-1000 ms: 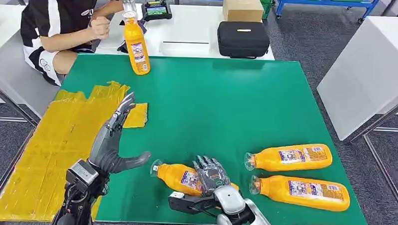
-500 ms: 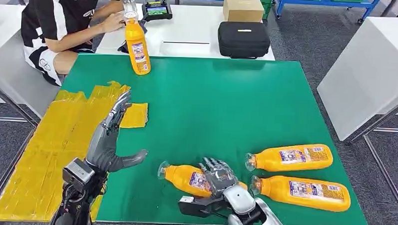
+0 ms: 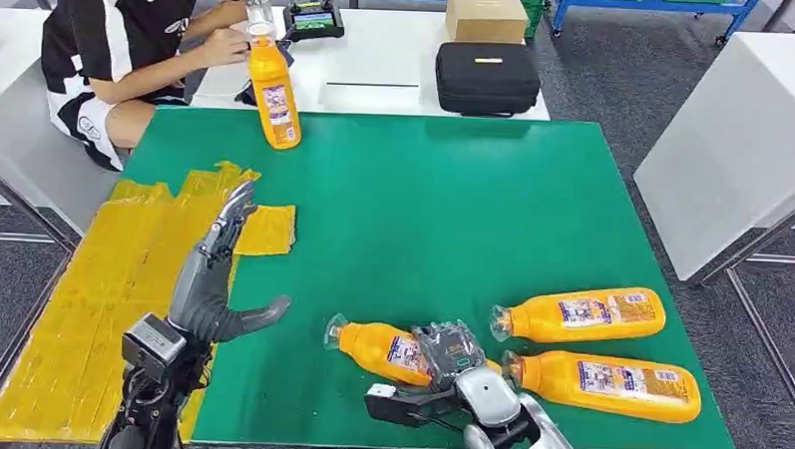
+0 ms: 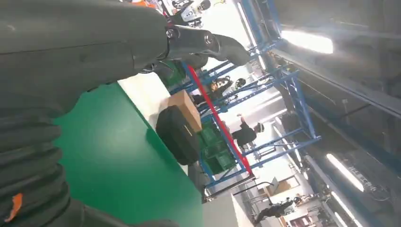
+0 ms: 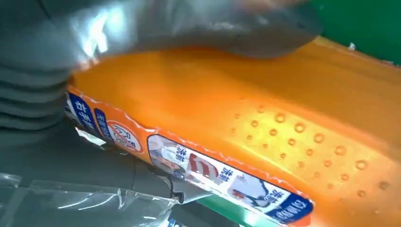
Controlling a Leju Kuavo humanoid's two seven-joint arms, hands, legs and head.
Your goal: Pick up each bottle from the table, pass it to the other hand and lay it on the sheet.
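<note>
Where green table (image 3: 424, 215) stands, grey carpet (image 3: 618, 82)

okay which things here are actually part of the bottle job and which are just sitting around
Part of the job:
- bottle under the right hand
- right hand
- left hand
- two lying bottles
- upright bottle
- yellow sheet

Just lying about:
- black case
- cardboard box
- seated person

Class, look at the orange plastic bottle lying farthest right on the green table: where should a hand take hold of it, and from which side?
Grip the orange plastic bottle around its labelled middle, coming down from above. It lies flat on the green table with its cap toward the robot's left, so its wide body is exposed on top. The narrow neck probably offers a poorer hold.
</note>
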